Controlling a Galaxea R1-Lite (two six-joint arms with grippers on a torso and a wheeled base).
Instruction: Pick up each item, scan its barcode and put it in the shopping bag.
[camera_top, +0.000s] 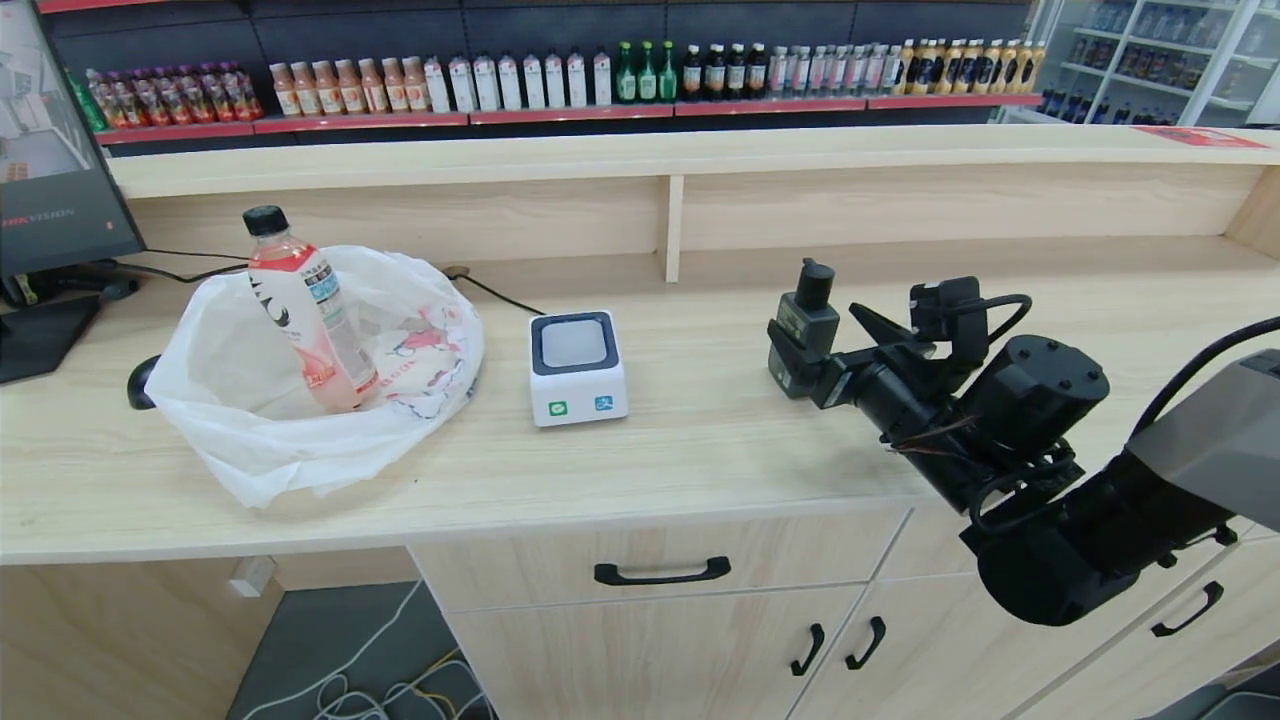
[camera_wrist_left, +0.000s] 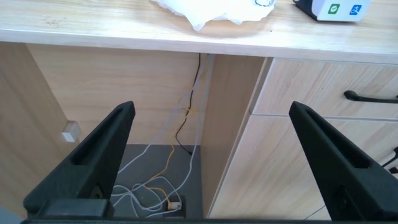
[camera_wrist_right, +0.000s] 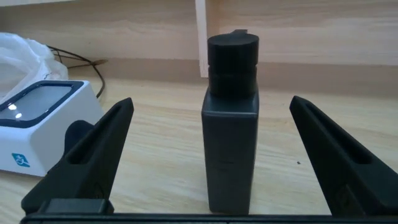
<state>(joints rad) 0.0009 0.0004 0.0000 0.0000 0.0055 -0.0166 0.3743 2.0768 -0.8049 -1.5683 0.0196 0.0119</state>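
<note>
A white plastic shopping bag (camera_top: 300, 440) lies open on the left of the wooden counter (camera_top: 700, 440), and a pink drink bottle (camera_top: 310, 315) with a black cap leans inside it. The white barcode scanner (camera_top: 577, 367) sits mid-counter, also seen from the right wrist (camera_wrist_right: 37, 137). A small dark bottle (camera_top: 803, 330) stands upright to its right. My right gripper (camera_top: 835, 350) is open, its fingers on either side of that dark bottle (camera_wrist_right: 231, 137) without touching it. My left gripper (camera_wrist_left: 211, 111) hangs open and empty below the counter edge, facing the cabinet front.
A monitor (camera_top: 55, 170) and a black mouse (camera_top: 140, 380) are at the far left, with cables behind the bag. A raised ledge with an upright divider (camera_top: 673, 240) backs the counter. Drawers with black handles (camera_top: 662, 573) sit below it. Loose cables (camera_wrist_left: 168, 186) lie on the floor.
</note>
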